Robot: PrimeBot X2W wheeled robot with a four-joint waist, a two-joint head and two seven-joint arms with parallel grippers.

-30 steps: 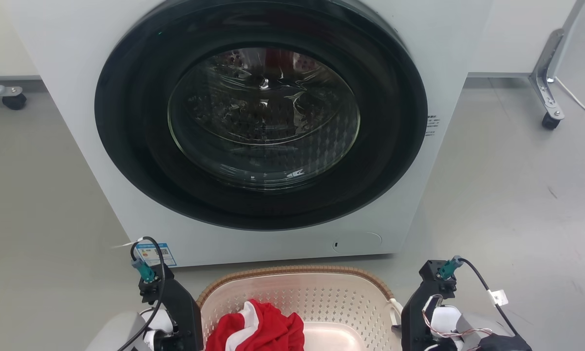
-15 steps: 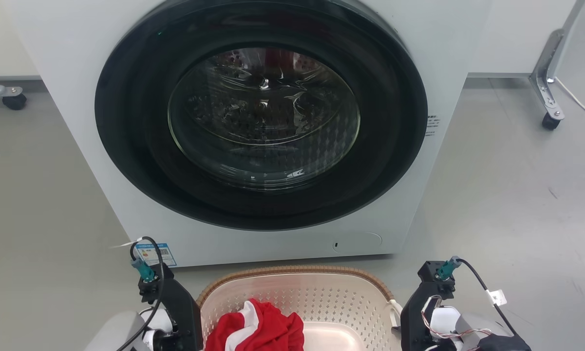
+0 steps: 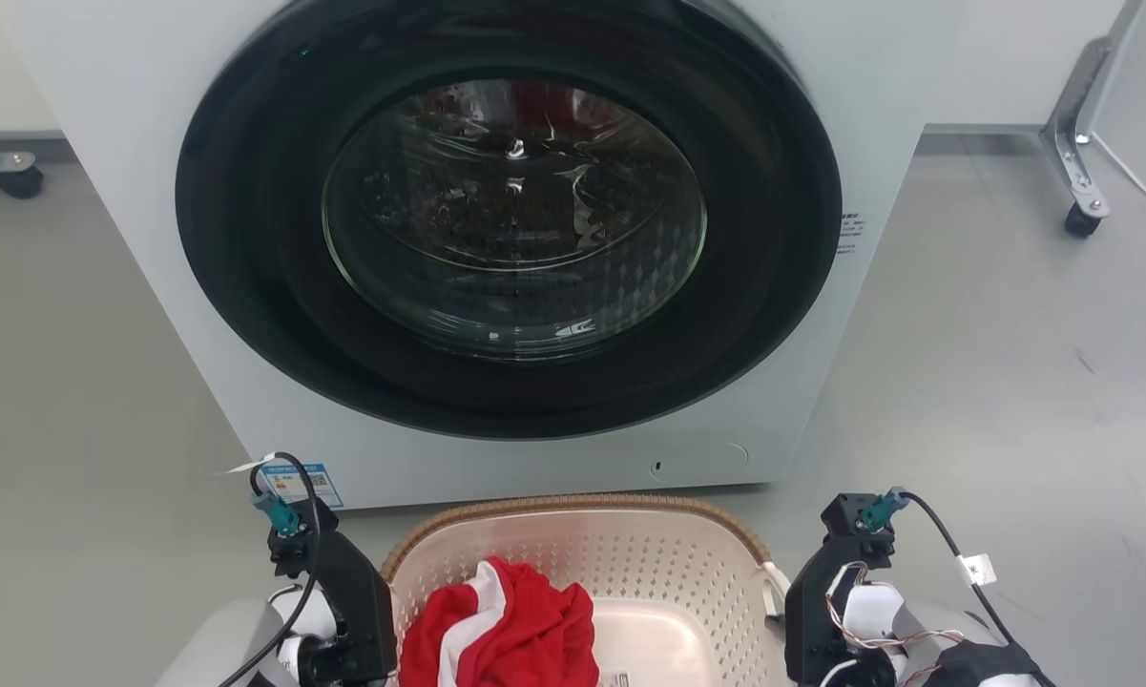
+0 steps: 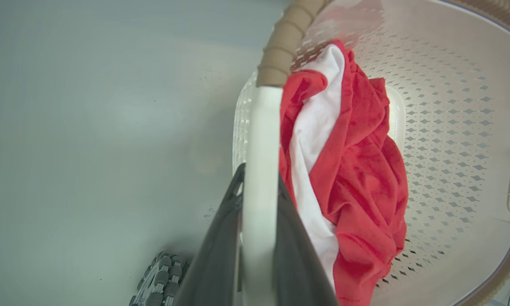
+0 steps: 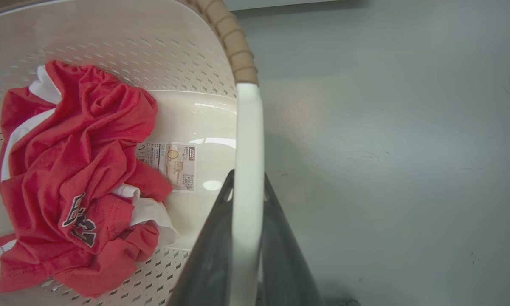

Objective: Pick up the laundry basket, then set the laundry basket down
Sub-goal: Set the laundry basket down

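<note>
Low at frame centre, the basket (image 3: 630, 563) spans sideways between left gripper (image 4: 261, 182) and right gripper (image 5: 247, 182), each pinching a handle (image 4: 261, 127).

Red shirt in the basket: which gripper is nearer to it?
Left. The left gripper clamps a handle of the laundry basket right beside the red shirt; the right gripper clamps the opposite handle, across the bare base from it.

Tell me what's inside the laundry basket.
A crumpled red-and-white garment lies in the laundry basket, beside a label on its smooth base. Whatever is under the garment is covered.
</note>
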